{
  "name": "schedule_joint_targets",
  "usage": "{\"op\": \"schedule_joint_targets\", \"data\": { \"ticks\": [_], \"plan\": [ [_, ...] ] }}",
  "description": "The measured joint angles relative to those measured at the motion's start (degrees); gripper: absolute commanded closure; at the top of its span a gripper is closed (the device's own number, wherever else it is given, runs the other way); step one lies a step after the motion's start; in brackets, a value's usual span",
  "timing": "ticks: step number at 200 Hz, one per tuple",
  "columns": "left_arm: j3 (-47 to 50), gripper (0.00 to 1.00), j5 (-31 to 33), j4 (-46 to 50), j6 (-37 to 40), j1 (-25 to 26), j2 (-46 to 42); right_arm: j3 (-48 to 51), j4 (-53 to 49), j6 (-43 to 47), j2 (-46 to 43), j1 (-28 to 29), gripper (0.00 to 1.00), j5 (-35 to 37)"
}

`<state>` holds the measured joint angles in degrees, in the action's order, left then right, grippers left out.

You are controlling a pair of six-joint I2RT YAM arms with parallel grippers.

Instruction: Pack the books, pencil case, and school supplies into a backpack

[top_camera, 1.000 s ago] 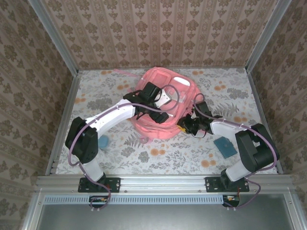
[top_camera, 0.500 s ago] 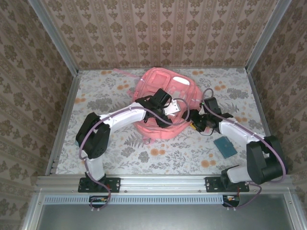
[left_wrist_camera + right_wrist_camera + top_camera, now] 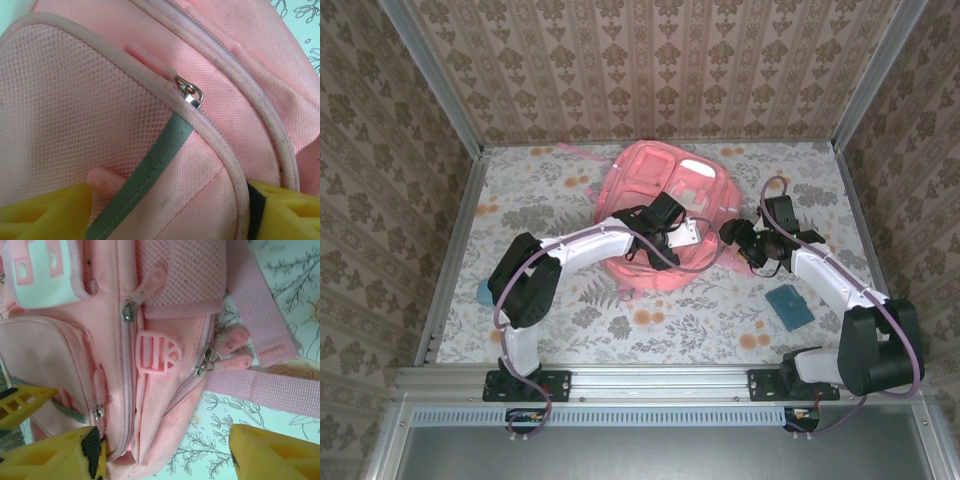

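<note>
- My top camera sits above and behind my bases, looking down toward the far wall over the whole table (image 3: 570, 320).
- My left wrist camera sits very near the backpack (image 3: 225, 60), facing its fabric.
- My right wrist camera faces left at the backpack from near.
- All three share the backpack.

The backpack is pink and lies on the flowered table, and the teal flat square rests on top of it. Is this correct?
No. The teal flat square does not rest on the backpack: it lies on the table, apart from it, beside the right arm, as the top external view shows. The rest holds.
</note>
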<state>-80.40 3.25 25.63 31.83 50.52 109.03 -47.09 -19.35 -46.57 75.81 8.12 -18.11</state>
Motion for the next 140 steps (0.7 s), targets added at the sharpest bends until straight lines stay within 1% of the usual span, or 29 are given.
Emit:
{"op": "schedule_joint_targets", "data": {
  "ticks": [7,23,36,49,79,100,123,140],
  "plan": [
    [0.0,0.33,0.0,0.0,0.3,0.0,0.0,-0.8,-0.4,0.5,0.3,0.0,0.30,0.4],
    [0.0,0.47,0.0,0.2,1.0,0.2,0.0,-2.3,-1.0,1.8,1.2,0.0,0.30,1.6],
    [-0.2,0.60,0.5,0.5,1.9,0.4,0.0,-3.1,-2.0,3.0,1.8,0.0,0.30,2.6],
    [-0.5,0.70,1.1,0.7,2.4,0.4,0.0,-4.1,-3.1,4.3,2.3,0.0,0.30,3.4],
    [-0.9,0.86,2.3,0.5,3.1,0.3,-0.3,-7.4,-5.2,7.6,4.1,0.0,0.30,4.8],
    [-0.9,0.93,2.4,0.5,3.8,0.3,-1.7,-9.8,-5.8,10.4,6.6,0.0,0.30,4.9],
    [-0.6,0.96,2.4,0.0,3.8,-0.1,-4.2,-12.5,-6.3,13.6,9.9,0.0,0.30,4.0],
    [0.7,0.96,2.1,-1.2,3.8,-0.7,-6.3,-14.7,-6.1,15.4,13.1,0.0,0.30,2.1]
  ]
}}
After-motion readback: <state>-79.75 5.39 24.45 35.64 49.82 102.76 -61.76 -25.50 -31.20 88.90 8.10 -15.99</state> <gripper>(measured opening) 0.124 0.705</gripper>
